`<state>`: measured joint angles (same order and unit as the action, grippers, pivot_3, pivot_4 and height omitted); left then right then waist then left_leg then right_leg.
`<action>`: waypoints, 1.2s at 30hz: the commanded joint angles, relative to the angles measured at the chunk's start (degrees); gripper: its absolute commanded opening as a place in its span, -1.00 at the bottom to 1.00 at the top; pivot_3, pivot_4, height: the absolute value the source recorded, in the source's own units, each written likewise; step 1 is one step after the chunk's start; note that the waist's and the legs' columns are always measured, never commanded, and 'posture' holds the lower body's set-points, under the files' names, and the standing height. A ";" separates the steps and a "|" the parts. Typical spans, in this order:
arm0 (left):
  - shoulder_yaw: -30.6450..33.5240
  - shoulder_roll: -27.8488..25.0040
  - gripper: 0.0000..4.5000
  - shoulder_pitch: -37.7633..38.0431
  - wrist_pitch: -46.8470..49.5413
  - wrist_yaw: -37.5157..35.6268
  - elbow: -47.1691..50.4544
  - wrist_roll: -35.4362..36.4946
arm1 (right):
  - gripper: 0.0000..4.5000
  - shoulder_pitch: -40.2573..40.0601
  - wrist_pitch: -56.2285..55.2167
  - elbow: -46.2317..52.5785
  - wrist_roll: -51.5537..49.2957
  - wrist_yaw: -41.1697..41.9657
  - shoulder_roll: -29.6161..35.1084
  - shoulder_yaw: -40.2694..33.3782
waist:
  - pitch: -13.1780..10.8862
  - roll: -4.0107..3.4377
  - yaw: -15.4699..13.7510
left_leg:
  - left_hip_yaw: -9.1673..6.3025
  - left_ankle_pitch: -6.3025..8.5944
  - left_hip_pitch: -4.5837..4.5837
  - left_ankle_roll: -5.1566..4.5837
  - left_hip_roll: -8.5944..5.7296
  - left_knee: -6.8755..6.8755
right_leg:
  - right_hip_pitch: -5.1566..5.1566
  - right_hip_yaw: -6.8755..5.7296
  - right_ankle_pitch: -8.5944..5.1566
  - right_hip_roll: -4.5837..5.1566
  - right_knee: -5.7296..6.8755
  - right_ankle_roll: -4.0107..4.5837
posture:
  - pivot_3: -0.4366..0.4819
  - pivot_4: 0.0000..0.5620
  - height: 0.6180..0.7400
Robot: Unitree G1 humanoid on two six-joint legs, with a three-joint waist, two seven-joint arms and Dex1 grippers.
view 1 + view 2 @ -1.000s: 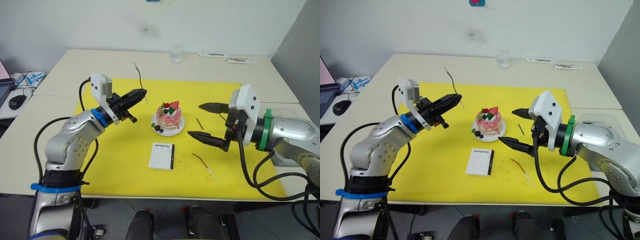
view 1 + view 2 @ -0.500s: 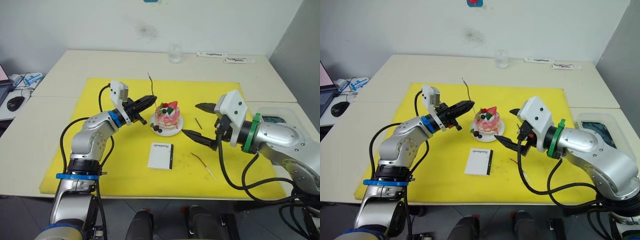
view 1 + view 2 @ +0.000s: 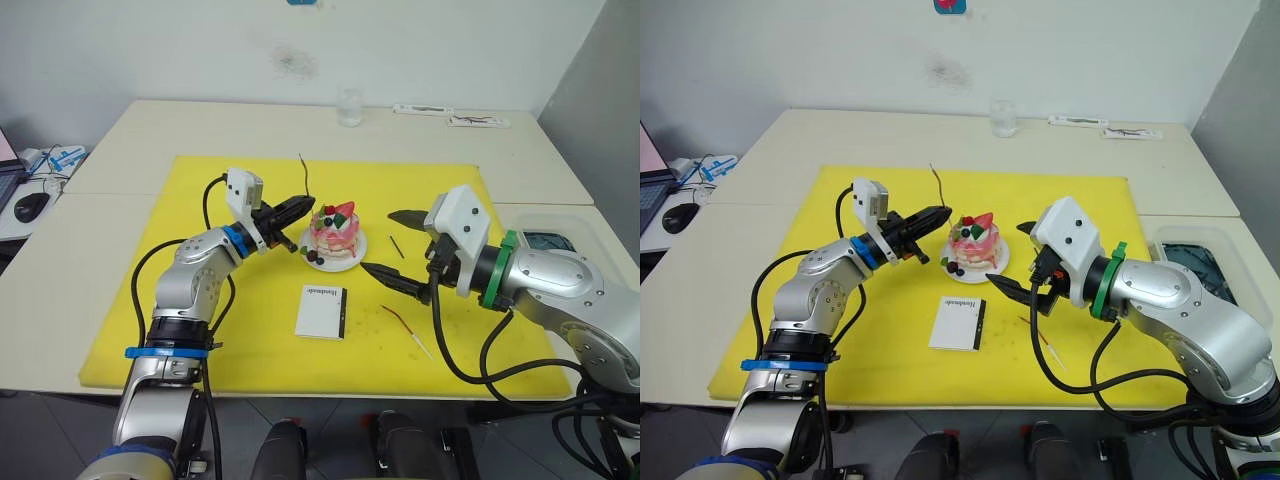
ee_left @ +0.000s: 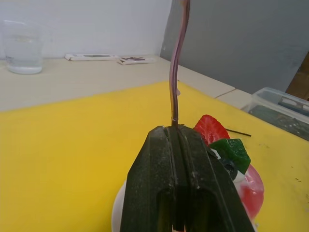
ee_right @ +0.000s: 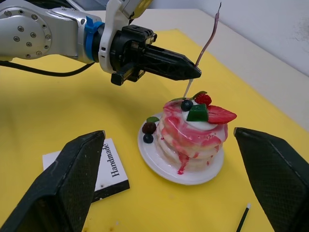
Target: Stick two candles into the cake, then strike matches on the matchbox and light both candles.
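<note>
Yellow mat (image 3: 130, 300) spread under everything, cake (image 3: 336, 232) near its middle as landmark. Right gripper (image 3: 398, 245) just right of the cake, spread wide and empty. Left gripper (image 3: 297, 208) just left of the cake, tips at its top edge, clamped on one candle (image 3: 305, 176) standing up above the cake. Matchbox (image 3: 322, 311) flat, near the cake's front. Second candle (image 3: 410, 332) front-right of the cake, right of the matchbox. One match (image 3: 399, 247) right of the cake.
</note>
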<state>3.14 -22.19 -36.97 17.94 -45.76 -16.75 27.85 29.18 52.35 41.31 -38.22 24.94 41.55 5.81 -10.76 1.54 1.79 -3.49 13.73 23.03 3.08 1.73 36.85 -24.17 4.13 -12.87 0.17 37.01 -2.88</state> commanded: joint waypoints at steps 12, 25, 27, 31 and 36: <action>0.24 1.33 -1.00 -0.39 -1.04 -1.79 0.60 -1.93 | 0.99 -0.64 0.68 2.18 0.47 1.08 0.35 -1.35 | 0.00 0.00 0.00 | -0.01 0.00 0.00 0.00 0.00 0.00 | 0.01 -0.01 0.01 0.00 0.00 -0.02 | -0.05 -0.47 1.00; -0.34 3.98 -1.00 2.76 -5.46 -1.58 -2.20 -4.78 | 0.99 -0.98 1.06 2.58 0.40 1.42 0.32 -1.52 | 0.00 0.00 0.00 | -0.02 0.00 -0.02 0.00 0.00 0.01 | 0.04 -0.01 0.02 0.00 0.01 -0.03 | -0.05 -0.47 1.00; -0.05 4.60 -1.00 3.38 -5.20 -0.84 -2.19 -4.54 | 0.99 -1.01 1.12 2.66 0.40 1.49 0.37 -1.48 | 0.01 0.00 -0.02 | -0.02 0.00 -0.03 0.00 0.00 0.01 | 0.05 -0.01 0.02 0.00 0.01 -0.03 | -0.05 -0.47 1.00; -0.35 4.92 -1.00 4.13 -5.45 -1.00 -2.19 -5.07 | 0.99 -0.91 1.26 2.73 0.31 1.68 0.48 -1.57 | 0.01 0.00 -0.03 | -0.02 0.00 -0.04 0.00 0.00 0.03 | 0.08 -0.01 0.02 0.00 0.01 -0.03 | -0.05 -0.47 1.00; 0.02 5.29 -1.00 4.22 -4.92 -1.54 -2.44 -4.29 | 0.99 -0.85 1.46 2.80 0.20 1.86 0.47 -1.66 | 0.01 -0.01 -0.03 | -0.02 0.00 -0.06 0.00 0.00 0.03 | 0.09 -0.01 0.02 0.00 0.02 -0.03 | -0.05 -0.47 1.00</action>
<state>3.74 -17.54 -33.17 12.34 -46.81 -18.90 23.71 28.01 54.23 42.38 -38.23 26.33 41.71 5.75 -10.75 1.53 1.76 -3.51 13.72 22.97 3.07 1.72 36.88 -24.08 4.12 -12.85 0.17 37.02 -2.92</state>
